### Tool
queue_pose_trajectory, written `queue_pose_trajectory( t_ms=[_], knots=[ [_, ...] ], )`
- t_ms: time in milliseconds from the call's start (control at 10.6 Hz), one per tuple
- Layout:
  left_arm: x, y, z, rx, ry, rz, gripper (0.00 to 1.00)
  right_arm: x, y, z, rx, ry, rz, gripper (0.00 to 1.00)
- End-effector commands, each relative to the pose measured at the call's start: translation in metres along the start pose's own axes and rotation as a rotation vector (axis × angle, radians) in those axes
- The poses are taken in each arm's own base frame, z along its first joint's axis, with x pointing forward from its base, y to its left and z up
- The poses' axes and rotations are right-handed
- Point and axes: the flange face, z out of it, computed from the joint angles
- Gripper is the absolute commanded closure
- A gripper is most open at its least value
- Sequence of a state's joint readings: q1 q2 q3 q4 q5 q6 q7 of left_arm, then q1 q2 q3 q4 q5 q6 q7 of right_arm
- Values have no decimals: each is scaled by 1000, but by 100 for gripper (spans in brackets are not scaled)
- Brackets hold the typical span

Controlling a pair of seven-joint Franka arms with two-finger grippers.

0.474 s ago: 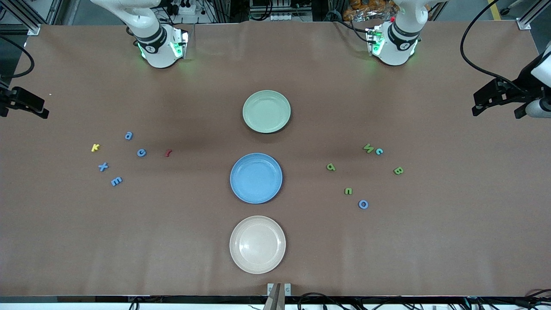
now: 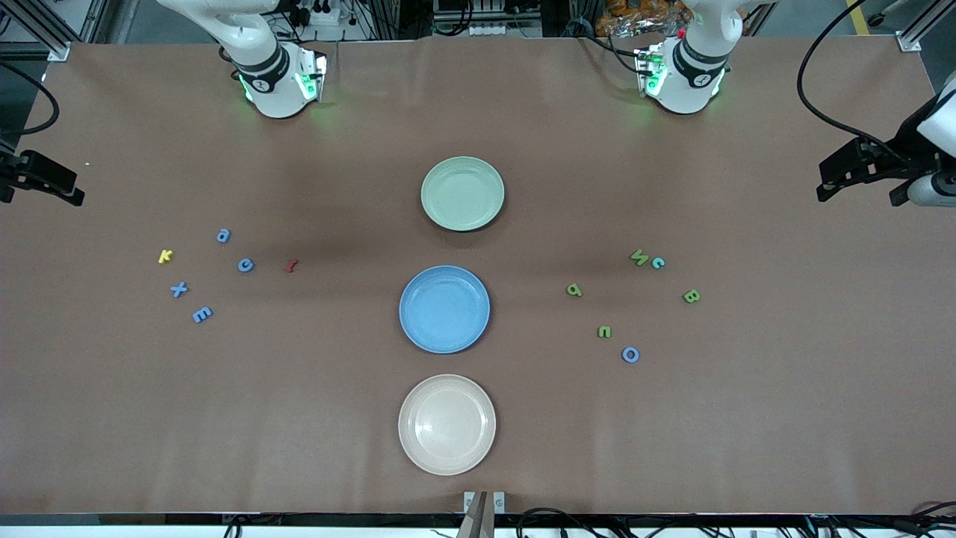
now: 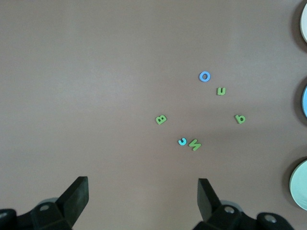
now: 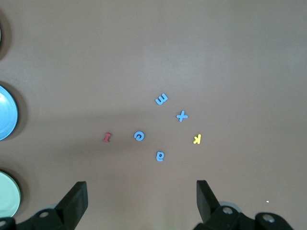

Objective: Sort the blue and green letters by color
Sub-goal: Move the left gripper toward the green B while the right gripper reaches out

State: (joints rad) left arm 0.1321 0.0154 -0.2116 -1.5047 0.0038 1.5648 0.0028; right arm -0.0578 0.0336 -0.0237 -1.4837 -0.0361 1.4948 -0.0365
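Small chunky blue and green toy letters [image 2: 630,354] are lying loose in two clusters on the brown paper-covered table [image 2: 747,418], either side of three round plates, green [image 2: 462,193], blue [image 2: 444,308], cream [image 2: 447,424]. In the left wrist view, the left gripper [image 3: 143,196] is hovering spread wide over bare table near the green cluster [image 3: 161,119]. In the right wrist view, the right gripper [image 4: 141,199] is likewise gaping, empty, near the blue cluster [image 4: 161,99].
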Motion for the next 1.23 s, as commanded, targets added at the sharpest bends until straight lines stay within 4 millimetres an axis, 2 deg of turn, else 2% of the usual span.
queue_pose_trajectory(
  t_ms=[0, 189, 284, 474, 758, 947, 1137],
  knots=[
    [16, 7, 42, -17, -36, -6, 0, -2, 1, -4, 4, 7, -1, 0],
    [24, 9, 101, -23, -28, -86, 0, -3, -2, -4, 4, -2, -7, 0],
    [24, 8, 134, -23, -31, -94, 0, -2, -4, -4, 4, 1, -10, 0],
    [20, 11, 186, -21, -45, -88, 0, -1, -1, -2, 5, 4, -4, 0],
    [25, 11, 252, -32, -103, -211, 20, 2, 22, 19, 19, -6, 38, 0],
    [32, 11, 296, -37, -127, -345, 21, -1, 43, 68, 76, -8, 90, 0],
    [28, 15, 341, -42, -114, -383, 24, -14, 59, 132, 74, 12, 133, 0]
  ],
)
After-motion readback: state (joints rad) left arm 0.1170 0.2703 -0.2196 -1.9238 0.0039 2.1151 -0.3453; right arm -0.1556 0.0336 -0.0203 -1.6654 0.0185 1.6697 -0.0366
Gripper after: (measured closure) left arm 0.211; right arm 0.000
